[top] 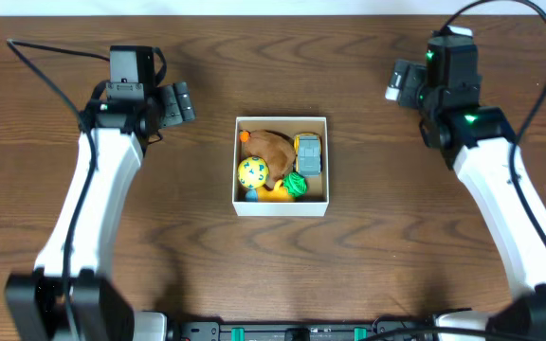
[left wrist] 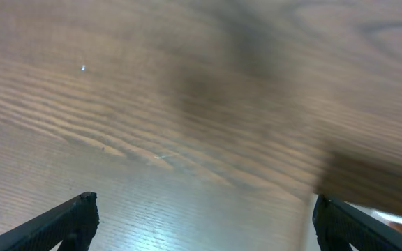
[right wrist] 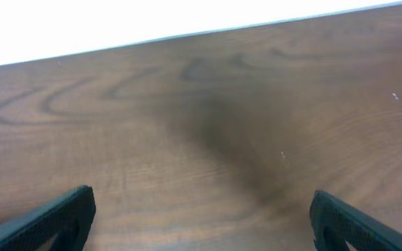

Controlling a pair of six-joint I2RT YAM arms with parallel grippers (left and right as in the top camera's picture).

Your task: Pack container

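The container (top: 282, 207), a small square white-walled box, sits at the table's centre in the overhead view. Inside lie a brown plush toy (top: 271, 144), a grey toy car (top: 308, 153), a yellow patterned ball (top: 252, 172), a green ball (top: 297, 184) and a yellow-orange piece (top: 273, 193). My left gripper (top: 180, 101) hovers to the upper left of the box, open and empty; its wrist view (left wrist: 201, 216) shows bare wood and a corner of the box. My right gripper (top: 398, 80) is at the upper right, open and empty; its wrist view (right wrist: 201, 216) shows only wood between its fingers.
The table's far edge (right wrist: 187, 33) runs just beyond the right gripper. Black cables (top: 50, 66) trail from both arms at the back corners. Brown wood surrounds the box on all sides.
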